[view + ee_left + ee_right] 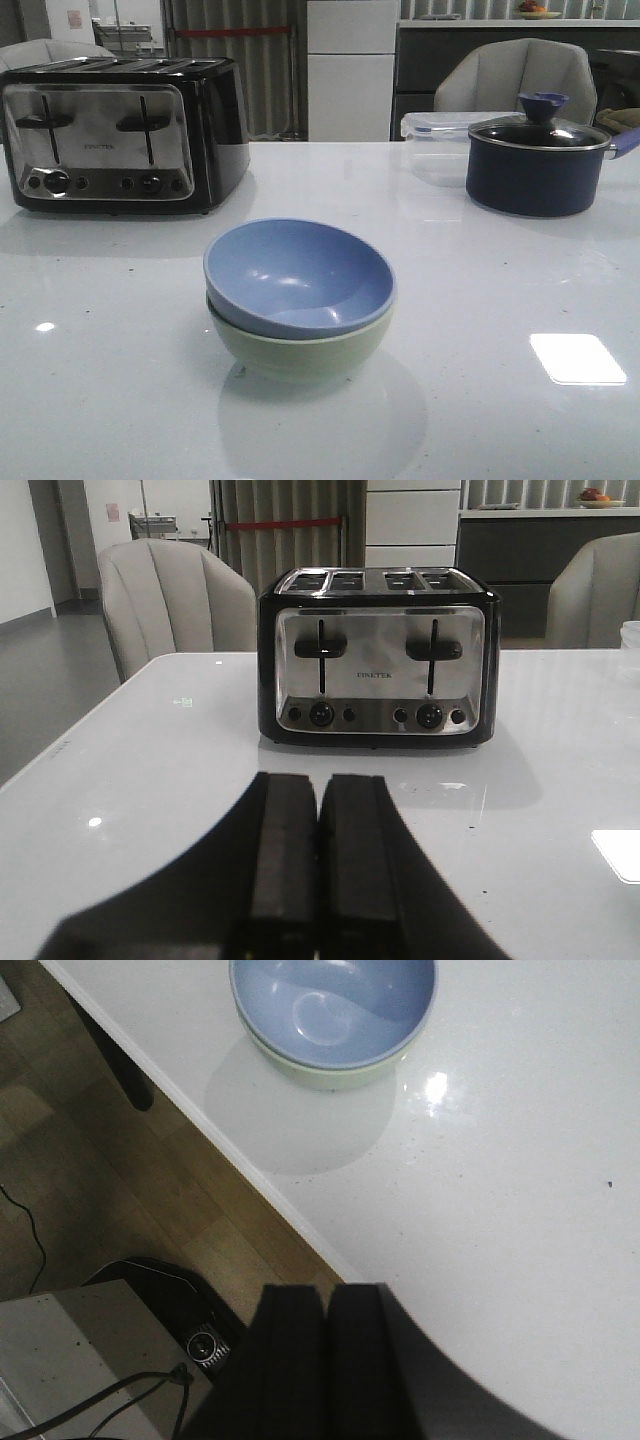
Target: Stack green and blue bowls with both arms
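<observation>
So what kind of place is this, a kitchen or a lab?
Most likely a kitchen or dining area, perhaps staged: a toaster and a lidded pot stand on a white table with upholstered chairs around it.

All I can see of my left hand (317, 865) and right hand (325, 1360) is two flat, matte black fingers each, unmarked.

One bowl (297, 275) nested in another (300, 350), toaster (120, 133) behind-left.

Glossy, smooth blue bowl (298, 275) and green bowl (300, 352) on a glossy white table (480, 300); chrome-faced toaster (120, 130).
</observation>
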Robot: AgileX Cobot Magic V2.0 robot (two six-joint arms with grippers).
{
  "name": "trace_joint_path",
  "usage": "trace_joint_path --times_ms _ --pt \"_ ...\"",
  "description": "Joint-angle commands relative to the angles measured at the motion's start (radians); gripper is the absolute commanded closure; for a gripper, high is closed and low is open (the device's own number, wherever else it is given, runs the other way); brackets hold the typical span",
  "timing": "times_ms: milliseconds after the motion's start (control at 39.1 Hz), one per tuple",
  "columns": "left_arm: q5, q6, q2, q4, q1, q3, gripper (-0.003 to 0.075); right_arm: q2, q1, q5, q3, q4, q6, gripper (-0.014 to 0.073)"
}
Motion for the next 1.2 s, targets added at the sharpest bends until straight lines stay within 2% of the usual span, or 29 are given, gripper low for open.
trace_joint_path --times_ms 0,358,1177 --pt "-0.098 -0.013 -0.018 0.002 0.002 0.006 0.0622 -0.005 -0.003 -0.049 -0.026 0.008 -0.006 0.0589" --pt "-0.167 -0.013 -0.018 0.002 0.002 0.006 0.0622 -0.005 -0.003 -0.049 -0.026 0.008 -0.006 0.0589" --pt "-0.167 -0.013 -0.016 0.002 -0.049 0.006 0.0622 -0.005 -0.003 -0.049 -0.026 0.008 -0.006 0.0589"
